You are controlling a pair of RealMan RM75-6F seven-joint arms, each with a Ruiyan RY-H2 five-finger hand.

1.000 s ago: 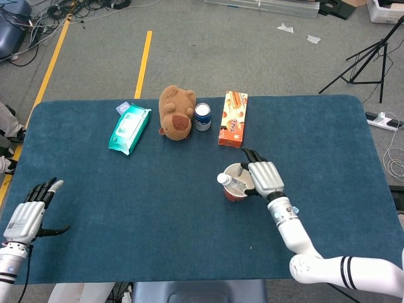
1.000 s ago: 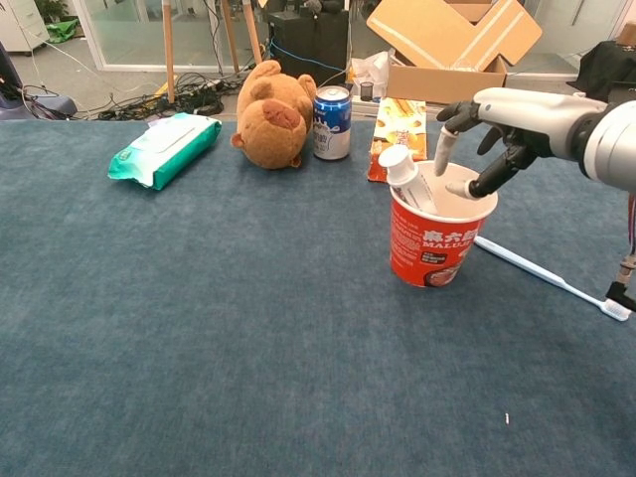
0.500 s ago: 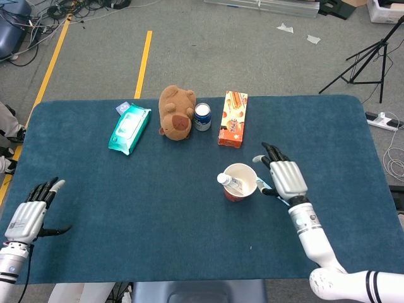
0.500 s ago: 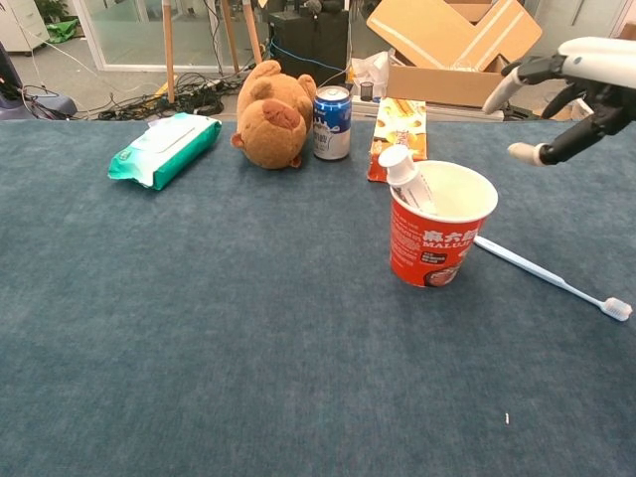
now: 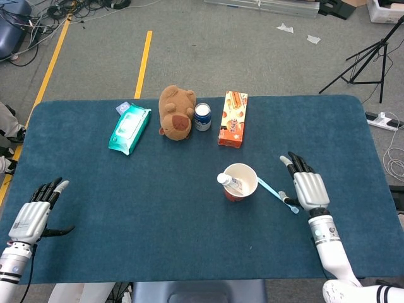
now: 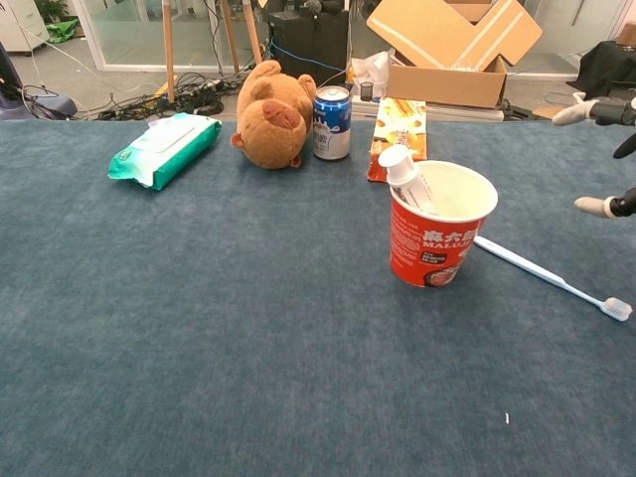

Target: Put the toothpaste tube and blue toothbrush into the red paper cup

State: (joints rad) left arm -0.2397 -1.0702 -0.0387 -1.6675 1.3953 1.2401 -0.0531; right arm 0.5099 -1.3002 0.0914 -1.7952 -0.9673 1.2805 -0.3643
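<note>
The red paper cup point(image 5: 240, 182) point(image 6: 440, 236) stands upright near the table's middle, with the white toothpaste tube point(image 5: 230, 183) point(image 6: 403, 177) leaning inside it, cap up at the left rim. The blue toothbrush point(image 5: 277, 194) point(image 6: 547, 276) lies flat on the cloth just right of the cup, its head pointing away from the cup. My right hand point(image 5: 308, 185) point(image 6: 608, 158) hovers open right of the brush, holding nothing. My left hand point(image 5: 37, 213) hovers open at the table's near left corner, far from the cup.
Along the back stand a green wipes pack point(image 5: 129, 128) point(image 6: 165, 147), a brown plush toy point(image 5: 175, 112) point(image 6: 273, 114), a blue can point(image 5: 202, 117) point(image 6: 332, 122) and an orange snack box point(image 5: 233, 118) point(image 6: 398, 136). The blue table cloth's point(image 5: 158, 208) right edge lies beyond my right hand.
My right hand has pulled away from above the cup, moving right past the toothbrush. The tube stays in the cup. The left hand has barely moved.
</note>
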